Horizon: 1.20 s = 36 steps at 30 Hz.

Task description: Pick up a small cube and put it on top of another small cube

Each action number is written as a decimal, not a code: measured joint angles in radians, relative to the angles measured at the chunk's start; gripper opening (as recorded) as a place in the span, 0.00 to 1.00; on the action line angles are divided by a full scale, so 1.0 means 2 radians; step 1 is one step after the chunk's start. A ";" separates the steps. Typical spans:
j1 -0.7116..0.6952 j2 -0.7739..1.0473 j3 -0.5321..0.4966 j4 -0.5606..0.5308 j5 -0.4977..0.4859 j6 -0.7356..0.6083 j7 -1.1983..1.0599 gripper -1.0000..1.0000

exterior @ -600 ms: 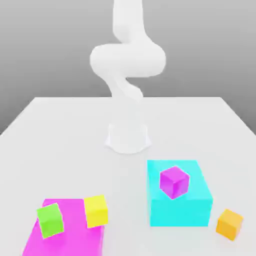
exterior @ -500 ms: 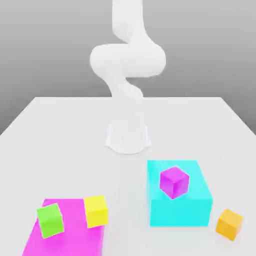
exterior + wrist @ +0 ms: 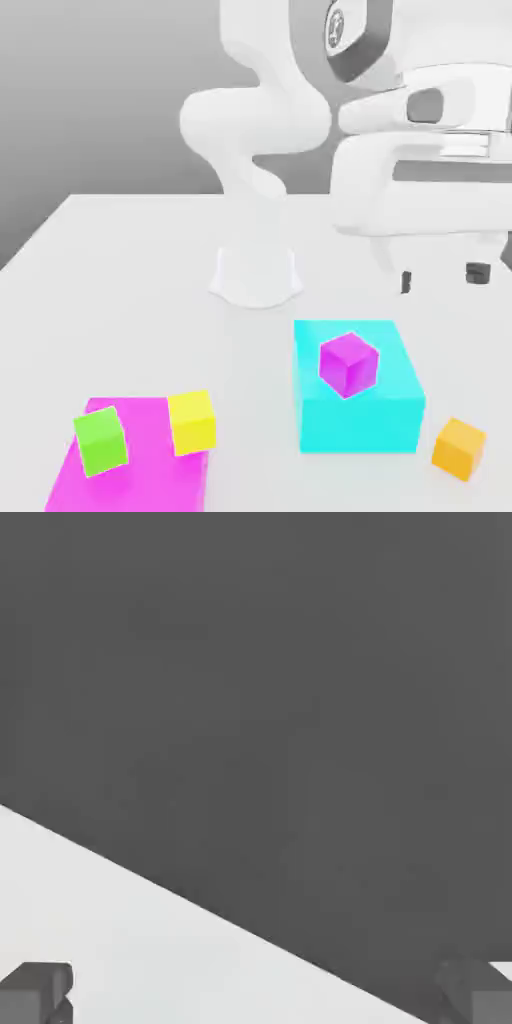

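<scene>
The small cube, plain orange, rests on the white table near the front at the exterior view's right, just beside the cyan block. My gripper hangs high above the table, over the area behind the orange cube, and its two dark fingertips stand wide apart with nothing between them. In the hand view the gripper is open, with a grey fingertip on each side and a slanting table edge beyond.
A purple cube sits on the cyan block. A flat magenta block at the front left carries a green cube, and a yellow cube sits at its edge. The arm's base stands mid-table.
The hand and upper arm have swung into the exterior view at the upper right, where only the lower links showed before. The cubes and blocks have not moved.
</scene>
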 joint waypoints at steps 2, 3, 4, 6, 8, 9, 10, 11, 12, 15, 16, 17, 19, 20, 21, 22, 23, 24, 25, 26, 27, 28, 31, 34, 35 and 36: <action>0.015 0.036 0.006 -0.004 -0.006 0.013 -0.006 0.50; 0.020 0.054 0.008 -0.006 -0.009 0.020 -0.009 0.50; 0.025 0.072 0.010 -0.008 -0.011 0.026 -0.013 0.50; 0.032 0.107 0.017 -0.012 -0.015 0.040 -0.021 0.50; 0.040 0.143 0.026 -0.016 -0.017 0.053 -0.030 0.50; 0.044 0.160 0.029 -0.017 -0.018 0.060 -0.034 0.50; 0.050 0.178 0.027 -0.016 -0.024 0.071 -0.032 0.50; 0.056 0.197 0.021 -0.013 -0.032 0.083 -0.027 0.50; 0.063 0.215 0.013 -0.010 -0.041 0.096 -0.021 0.50; 0.084 0.261 -0.012 0.001 -0.063 0.131 -0.005 0.00; 0.084 0.261 -0.012 0.001 -0.063 0.131 -0.005 0.00; 0.084 0.261 -0.012 0.001 -0.063 0.131 -0.005 0.00; 0.084 0.261 -0.012 0.001 -0.064 0.131 -0.004 0.00; 0.084 0.261 -0.012 0.001 -0.064 0.131 -0.004 0.00; 0.086 0.266 -0.015 0.002 -0.066 0.135 -0.002 0.00; 0.083 0.260 -0.011 0.000 -0.063 0.130 -0.005 0.00; 0.078 0.247 -0.004 -0.003 -0.056 0.121 -0.010 0.00; 0.072 0.232 0.004 -0.006 -0.048 0.109 -0.016 0.00; 0.067 0.215 0.011 -0.010 -0.037 0.097 -0.024 0.00; 0.061 0.197 0.018 -0.015 -0.027 0.083 -0.032 0.00; 0.057 0.181 0.022 -0.015 -0.019 0.071 -0.040 0.00; 0.049 0.165 0.017 -0.016 -0.013 0.060 -0.038 0.00; 0.016 0.119 -0.017 -0.029 0.008 0.031 0.005 0.00; -0.019 0.077 -0.052 -0.044 0.025 0.006 0.053 0.00; -0.040 0.063 -0.063 -0.049 0.030 -0.002 0.069 0.00; -0.061 0.049 -0.073 -0.055 0.036 -0.010 0.087 0.00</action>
